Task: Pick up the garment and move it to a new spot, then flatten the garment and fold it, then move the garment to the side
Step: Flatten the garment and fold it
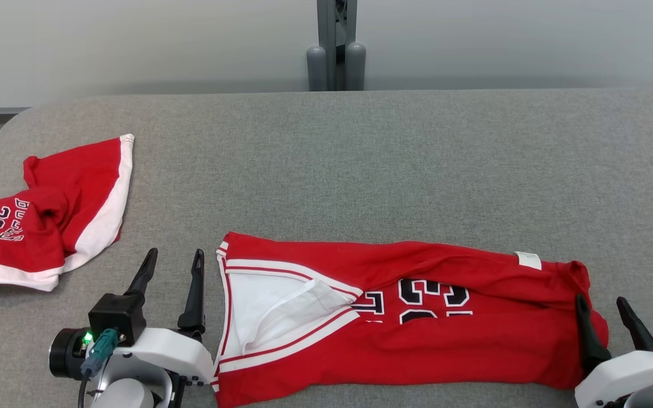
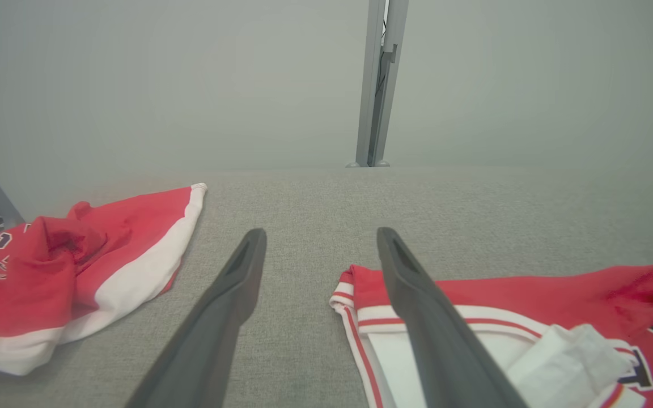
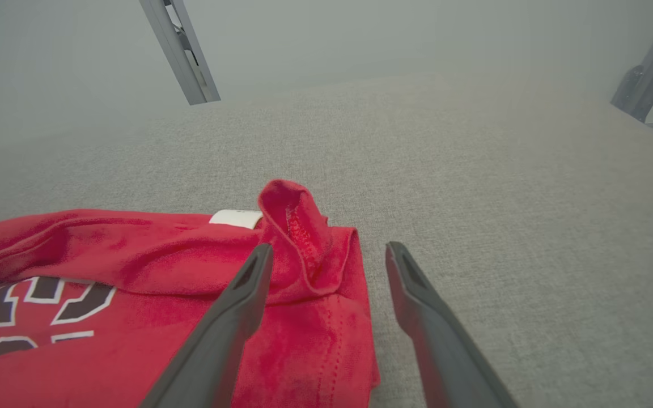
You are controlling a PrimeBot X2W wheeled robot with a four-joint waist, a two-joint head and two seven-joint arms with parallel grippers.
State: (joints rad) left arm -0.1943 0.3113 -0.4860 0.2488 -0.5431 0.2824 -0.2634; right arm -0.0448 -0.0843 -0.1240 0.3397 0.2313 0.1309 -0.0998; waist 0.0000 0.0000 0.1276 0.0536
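Head view: the red jersey [image 1: 417, 340] lies in a long creased band at 6 o'clock on the grey surface [image 1: 360, 170], white lining and black numerals showing; the left end effector [image 1: 174, 253] gapes wide at its 9 o'clock end, the right end effector [image 1: 600, 299] wide over its 3 o'clock end; left wrist view: one finger crosses the striped trim; right wrist view: a hem corner curls upward beside a white tag [image 3: 236, 218].

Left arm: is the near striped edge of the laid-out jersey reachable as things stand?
Probably yes. The left end effector stands open just beside the striped edge of the jersey, with only bare grey surface between them.
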